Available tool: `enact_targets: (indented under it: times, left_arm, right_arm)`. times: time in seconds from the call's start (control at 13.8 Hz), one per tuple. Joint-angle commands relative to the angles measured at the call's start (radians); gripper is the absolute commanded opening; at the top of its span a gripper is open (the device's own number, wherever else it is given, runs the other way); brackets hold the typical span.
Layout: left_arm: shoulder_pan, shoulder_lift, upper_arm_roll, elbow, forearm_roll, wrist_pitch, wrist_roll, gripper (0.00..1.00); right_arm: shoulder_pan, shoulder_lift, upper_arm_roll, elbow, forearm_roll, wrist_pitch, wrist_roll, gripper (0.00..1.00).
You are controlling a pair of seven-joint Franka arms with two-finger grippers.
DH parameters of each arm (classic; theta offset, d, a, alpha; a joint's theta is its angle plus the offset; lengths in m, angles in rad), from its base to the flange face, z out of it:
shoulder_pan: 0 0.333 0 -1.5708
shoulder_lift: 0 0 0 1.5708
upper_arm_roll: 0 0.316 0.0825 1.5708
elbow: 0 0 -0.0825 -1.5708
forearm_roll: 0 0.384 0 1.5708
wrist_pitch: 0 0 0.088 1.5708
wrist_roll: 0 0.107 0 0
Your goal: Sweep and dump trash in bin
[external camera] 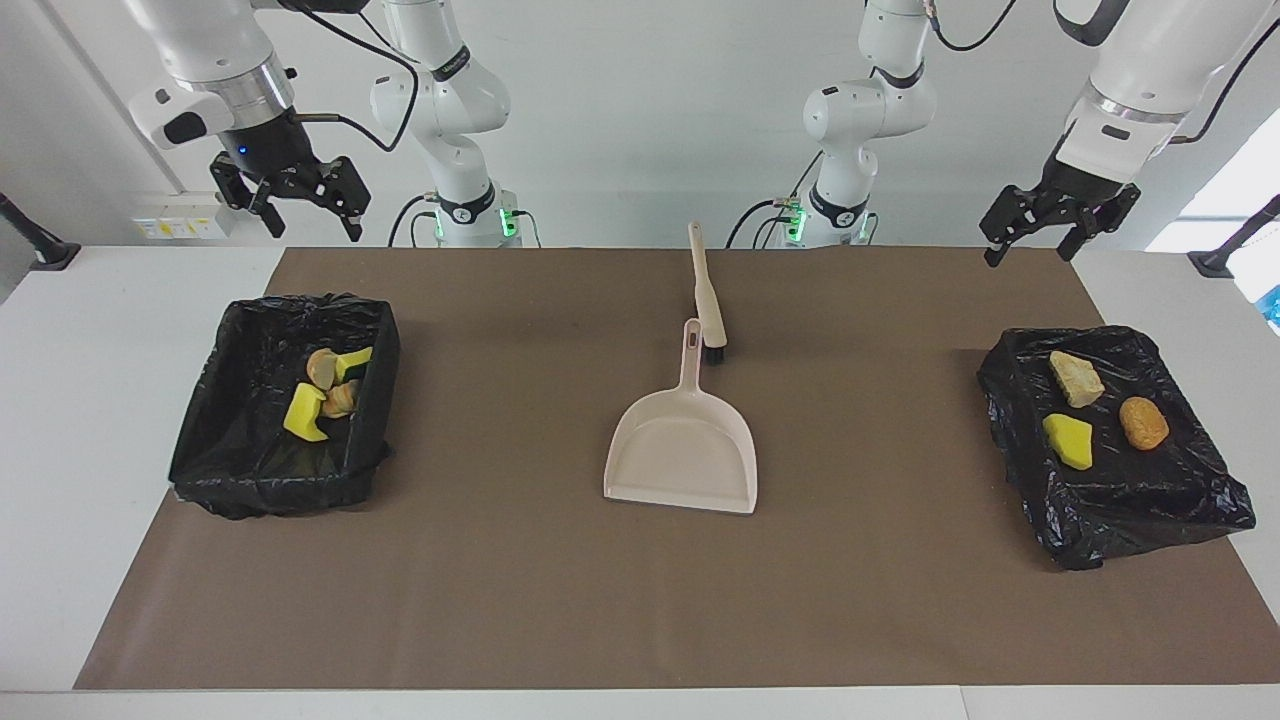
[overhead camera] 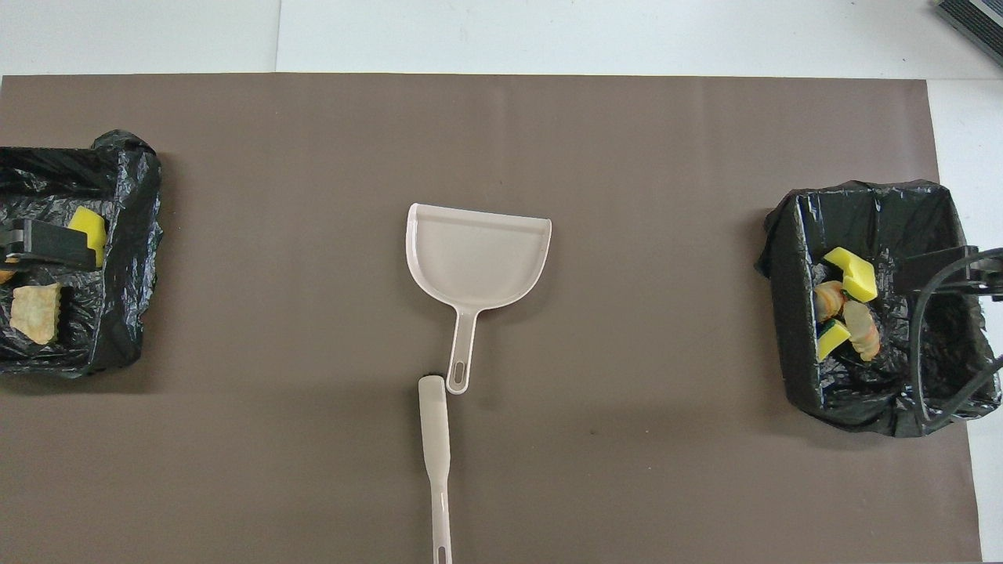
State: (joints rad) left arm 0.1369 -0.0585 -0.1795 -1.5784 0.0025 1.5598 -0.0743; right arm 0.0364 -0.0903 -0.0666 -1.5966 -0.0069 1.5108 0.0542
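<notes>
A beige dustpan [external camera: 683, 445] lies empty at the middle of the mat, its handle toward the robots. The beige brush [external camera: 707, 295] lies beside that handle, nearer to the robots. Trash sits in two black-lined bins. The deep bin [external camera: 215, 440] at the right arm's end holds yellow sponge pieces [external camera: 303, 412] and bread lumps [external camera: 322, 366]. The shallow bin [external camera: 1140, 510] at the left arm's end holds a yellow sponge [external camera: 1068, 440], a tan lump [external camera: 1076, 378] and a brown lump [external camera: 1143, 422]. My right gripper [external camera: 313, 228] hangs open and empty, high over the table's edge by the deep bin. My left gripper [external camera: 1030, 255] hangs open and empty by the shallow one.
A brown mat [external camera: 520, 580] covers most of the white table [external camera: 70, 400]. A black cable [overhead camera: 928, 345] from the right arm hangs over the deep bin in the overhead view.
</notes>
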Motion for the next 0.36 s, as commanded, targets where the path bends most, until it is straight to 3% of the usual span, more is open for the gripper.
enact_targets:
  times: [0.0, 0.29]
  left_arm:
    - [-0.005, -0.020, 0.005, -0.029, -0.001, 0.023, 0.005, 1.00]
    - [-0.005, -0.020, 0.005, -0.031, -0.006, 0.023, 0.005, 1.00]
  right_arm:
    - [-0.004, -0.011, 0.001, -0.006, 0.007, -0.008, 0.001, 1.00]
    - [-0.004, -0.012, 0.001, -0.006, 0.007, -0.009, -0.001, 1.00]
